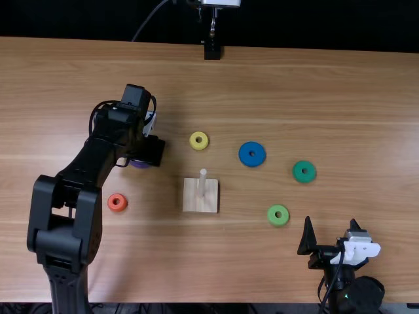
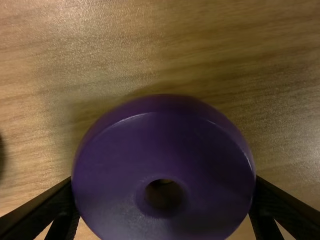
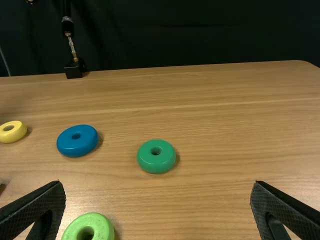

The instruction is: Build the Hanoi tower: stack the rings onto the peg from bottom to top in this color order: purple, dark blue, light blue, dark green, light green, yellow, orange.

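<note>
Your left end effector (image 2: 164,185) is closed around the purple ring (image 2: 165,130), its two fingers pressed against opposite sides of the rim, the hole between them facing the wrist camera. You have that ring left of the peg (image 1: 202,182) and slightly beyond it. The ring looks smooth, glossy and stiff, probably light and hard to damage, so a moderate squeeze should do. The curved rim may slip or roll if you catch it off-centre; keep hold across its full width, with the hole free to go over the peg. It belongs at the bottom of the stack.

The bare peg rises from its wooden base (image 1: 208,204). Around it on the counter (image 1: 366,118) you have the yellow ring (image 1: 199,146) straight beyond, the blue ring (image 1: 245,156) beyond and right, the dark green ring (image 1: 304,178) farther right, the light green ring (image 1: 277,222) right and nearer you, and the orange ring (image 1: 118,208) left. Your right end effector (image 3: 158,185) is released, fingers wide apart, right of the peg and nearer you.
</note>
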Robot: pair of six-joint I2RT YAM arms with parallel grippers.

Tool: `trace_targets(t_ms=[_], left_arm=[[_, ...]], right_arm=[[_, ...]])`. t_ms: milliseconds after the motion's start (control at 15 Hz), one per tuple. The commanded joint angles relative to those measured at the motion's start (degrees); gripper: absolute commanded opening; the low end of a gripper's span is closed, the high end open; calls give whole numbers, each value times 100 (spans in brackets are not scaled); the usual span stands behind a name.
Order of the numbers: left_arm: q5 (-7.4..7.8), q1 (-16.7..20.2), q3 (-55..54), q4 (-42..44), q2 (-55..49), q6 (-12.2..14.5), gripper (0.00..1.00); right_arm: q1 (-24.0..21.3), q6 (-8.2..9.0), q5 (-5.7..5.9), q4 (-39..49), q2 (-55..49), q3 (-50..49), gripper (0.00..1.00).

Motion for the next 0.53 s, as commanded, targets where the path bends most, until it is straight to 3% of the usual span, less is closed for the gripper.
trace_targets(t_ms=[0,467], left_arm=[[205,52,136,-63,-72,78,10],[205,52,373,-1877,-1320,78,10]], right_arm=[[-82,19,1,-388,-73,-350,100],[-82,19,1,-388,-73,-350,100]])
